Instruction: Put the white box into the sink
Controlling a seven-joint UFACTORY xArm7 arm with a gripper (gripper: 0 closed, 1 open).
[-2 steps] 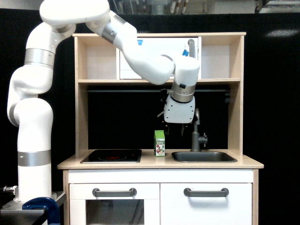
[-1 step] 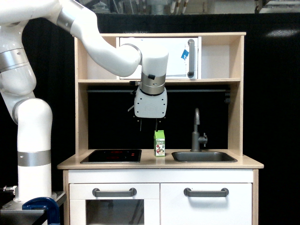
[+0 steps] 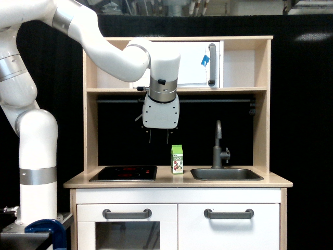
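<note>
The white arm (image 3: 104, 49) is reaching in from the exterior view's left, and its hand (image 3: 158, 138) is hanging in the air under the wooden shelf (image 3: 177, 90), pointing down at a slant. Two short dark fingers (image 3: 167, 137) are showing below the hand's white body with a gap between them and nothing in it, so the hand is released and empty. It is hovering above the gap between the black hob (image 3: 124, 173) and a green carton (image 3: 177, 159), well clear of both. The carton is standing upright on the wooden surface (image 3: 78, 182), just beside the sink (image 3: 226, 174) on the exterior view's left. The sink is sitting in the surface with a grey tap (image 3: 218, 148) rising behind it. The white box cannot be made out anywhere.
</note>
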